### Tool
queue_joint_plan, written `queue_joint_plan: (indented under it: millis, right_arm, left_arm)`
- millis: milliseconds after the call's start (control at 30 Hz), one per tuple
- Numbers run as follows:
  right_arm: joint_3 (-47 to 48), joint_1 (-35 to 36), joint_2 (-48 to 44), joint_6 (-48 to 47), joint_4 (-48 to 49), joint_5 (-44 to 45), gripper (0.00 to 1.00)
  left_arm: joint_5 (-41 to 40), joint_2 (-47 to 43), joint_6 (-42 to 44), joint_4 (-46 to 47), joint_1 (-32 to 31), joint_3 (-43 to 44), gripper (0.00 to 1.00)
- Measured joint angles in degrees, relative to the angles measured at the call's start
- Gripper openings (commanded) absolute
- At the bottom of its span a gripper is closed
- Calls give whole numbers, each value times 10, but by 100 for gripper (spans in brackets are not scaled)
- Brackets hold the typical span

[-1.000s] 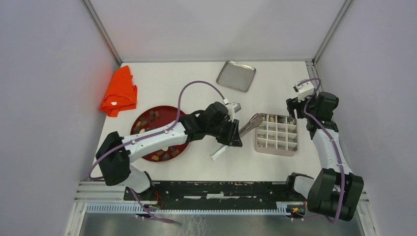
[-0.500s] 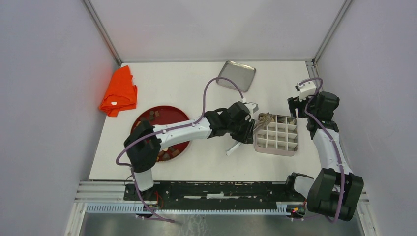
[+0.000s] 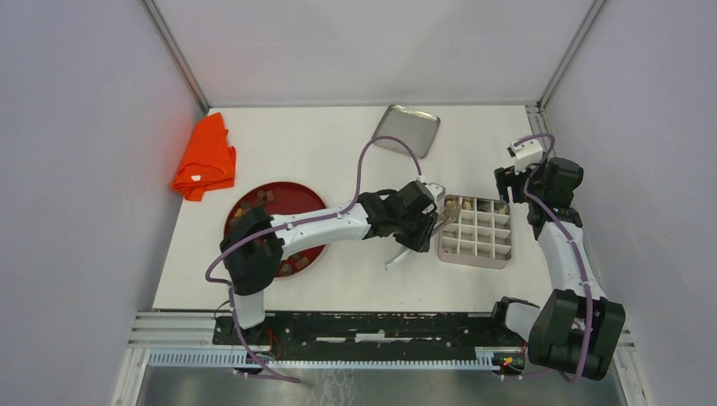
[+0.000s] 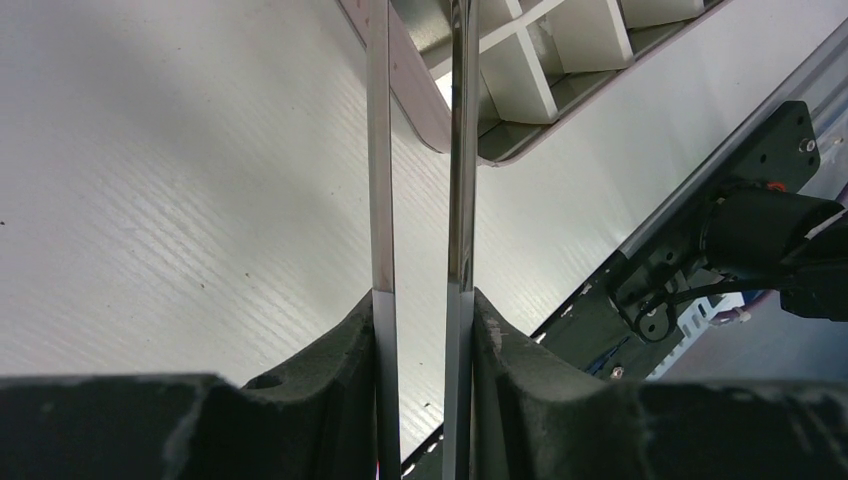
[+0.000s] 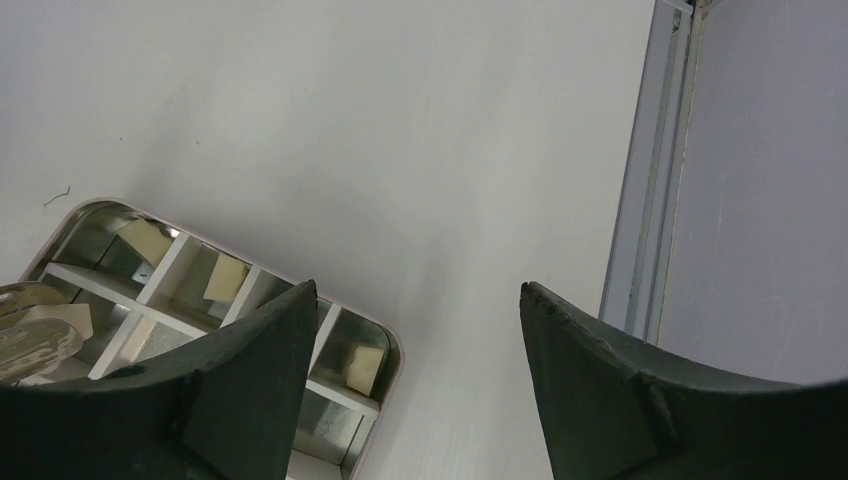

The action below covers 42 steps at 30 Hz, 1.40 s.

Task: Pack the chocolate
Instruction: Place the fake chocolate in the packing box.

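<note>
Top external: left gripper [image 3: 420,223], clamped narrow on tongs [image 3: 450,208], has swung off red plate [image 3: 292,197] to upper-left corner of divided tin [image 3: 475,263]. Drop looks next. Chocolate [image 3: 290,266] mostly on plate at left, few pieces in tin's top row. Right gripper [image 5: 415,295] wide apart, holding nothing.

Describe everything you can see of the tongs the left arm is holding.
The tongs look like polished metal: two thin, flat, mirror-bright arms running nearly parallel with a narrow gap between them. The left gripper clamps them from both sides. They lie slanted, with the handle end trailing toward the near edge and the broad slotted tips over the far-left corner of the divided tin. Whether the tips hold anything cannot be told.
</note>
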Motion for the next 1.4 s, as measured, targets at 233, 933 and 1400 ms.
queue_joint_plan:
  millis: [233, 933, 1400]
  right_arm:
    - [0, 0, 0, 0, 0, -1, 80]
    - [0, 0, 0, 0, 0, -2, 80]
    - [0, 0, 0, 0, 0, -2, 80]
  left_arm:
    - [-5, 7, 13, -14, 0, 13, 22]
    - [-19, 18, 26, -49, -1, 40, 35]
    - [-19, 28, 26, -71, -1, 54, 40]
